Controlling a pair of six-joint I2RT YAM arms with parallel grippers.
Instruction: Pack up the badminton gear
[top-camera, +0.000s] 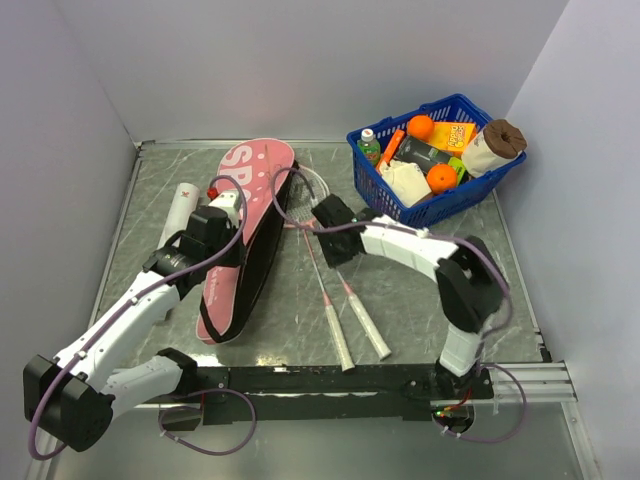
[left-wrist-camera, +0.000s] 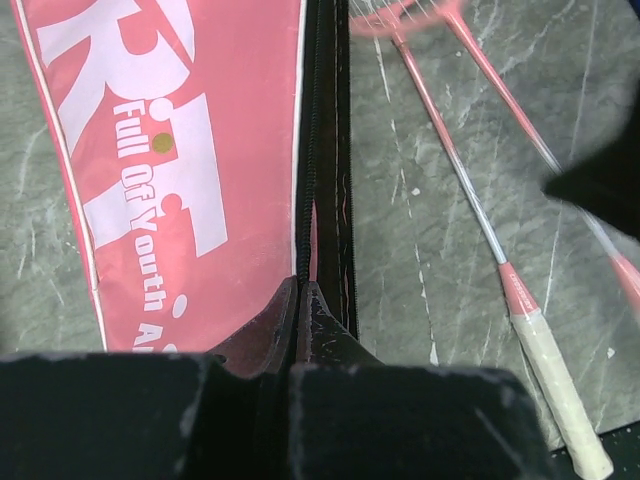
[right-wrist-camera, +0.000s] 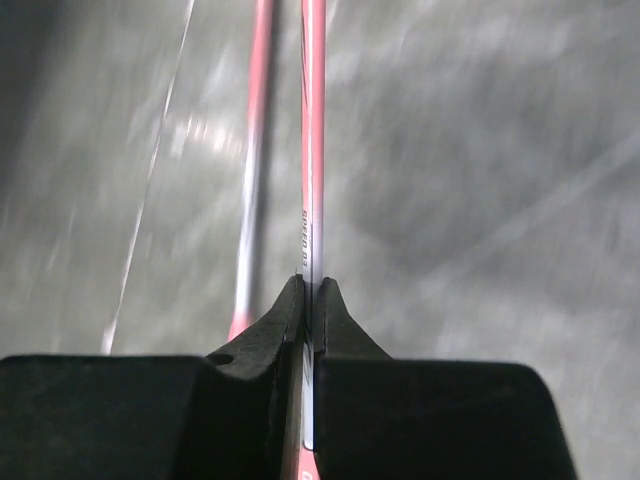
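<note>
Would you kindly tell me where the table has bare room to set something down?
Bare tabletop lies between the racket handles and the right arm, and again between that arm and the blue basket. The left and middle are crowded: white tube, left arm, pink bag and racket heads sit close together.

The bag (left-wrist-camera: 180, 150) is seen in smooth, faintly shiny pink cloth, edged in matt black. On each racket (left-wrist-camera: 465, 190) the shaft is lacquered glossy pink and silvery white, the handle (left-wrist-camera: 560, 390) wrapped in textured white tape. The table (left-wrist-camera: 400, 260) is marbled grey, faintly glossy; the basket (top-camera: 450, 206), blue plastic.
</note>
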